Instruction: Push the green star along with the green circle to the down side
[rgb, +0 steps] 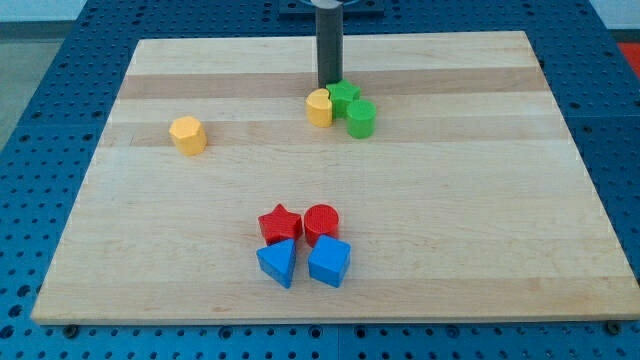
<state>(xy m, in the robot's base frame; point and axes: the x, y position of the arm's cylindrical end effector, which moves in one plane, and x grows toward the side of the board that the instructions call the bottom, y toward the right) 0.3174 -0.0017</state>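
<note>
The green star (343, 95) sits near the top centre of the wooden board (450, 230), with the green circle (361, 118) touching it at about four o'clock. A yellow block (319, 107), rounded in shape, presses against the star at about eight o'clock, so the three form one tight cluster. My tip (329, 86) stands at roughly eleven o'clock of the star, just beside it and just behind the yellow block; it is a plain dark rod with nothing to open or hold. Out at nine o'clock from the cluster, well apart, lies a yellow hexagon (187, 134). Toward six o'clock, near the board's lower edge, a red star (280, 223) and red circle (321, 222) sit above a blue triangle (278, 262) and a blue block (329, 262), all packed together. The pale board rests on a blue perforated table (60, 90).
</note>
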